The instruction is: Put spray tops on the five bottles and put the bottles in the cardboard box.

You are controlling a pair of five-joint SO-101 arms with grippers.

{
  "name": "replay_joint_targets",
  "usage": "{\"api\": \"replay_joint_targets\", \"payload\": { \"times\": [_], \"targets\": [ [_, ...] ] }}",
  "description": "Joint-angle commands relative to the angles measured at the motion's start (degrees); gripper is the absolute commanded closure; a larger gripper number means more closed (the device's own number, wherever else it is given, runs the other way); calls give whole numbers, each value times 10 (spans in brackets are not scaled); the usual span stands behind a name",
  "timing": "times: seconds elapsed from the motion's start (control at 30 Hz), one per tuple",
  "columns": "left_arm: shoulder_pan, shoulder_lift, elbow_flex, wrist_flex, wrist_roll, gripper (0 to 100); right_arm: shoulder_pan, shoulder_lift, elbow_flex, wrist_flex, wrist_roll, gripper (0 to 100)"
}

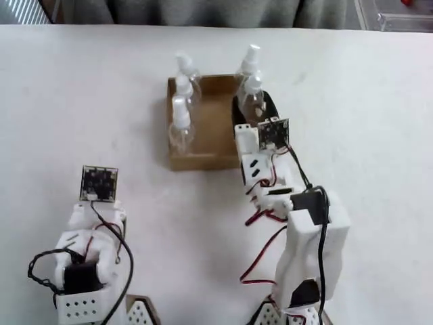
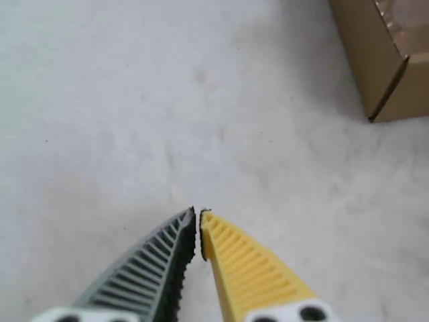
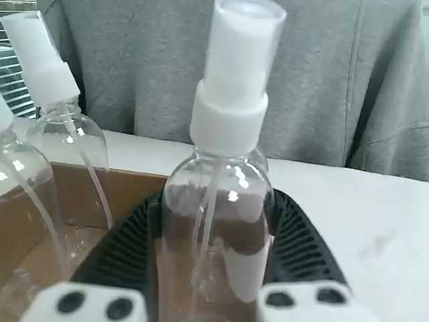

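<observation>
the cardboard box [image 1: 210, 161] sits near the middle of the table [image 1: 81, 88]. three bottles stand in a row along the box's left side. the front bottle [image 1: 181, 128] is nearest the arms, the middle bottle [image 1: 184, 91] is behind it, and the back bottle [image 1: 187, 68] is at the far corner. at the box's right edge, the right gripper [image 1: 254, 103] is around a fourth bottle [image 1: 252, 87]. a fifth bottle [image 1: 249, 61] stands just behind it. the left gripper [image 2: 199, 218] is over the table, to the left of the box and nearer the arms.
</observation>
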Motion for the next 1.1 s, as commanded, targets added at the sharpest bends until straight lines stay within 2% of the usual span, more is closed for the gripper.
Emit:
{"api": "replay_joint_targets", "payload": {
  "times": [0.0, 0.17, 0.6, 0.83, 1.07],
  "targets": [
    [6, -4, -2, 2, -4, 978, -7, -5, -15, -11, 11, 978],
    [6, -4, -2, 2, -4, 978, -7, -5, -10, -11, -29, 978],
    [6, -4, -2, 2, -4, 978, -13, -5, -12, 21, -31, 976],
    [6, -4, -2, 2, -4, 978, -28, -5, -10, 30, 13, 975],
    [6, -4, -2, 2, -4, 978, -32, 0, -9, 58, 13, 819]
  ]
}}
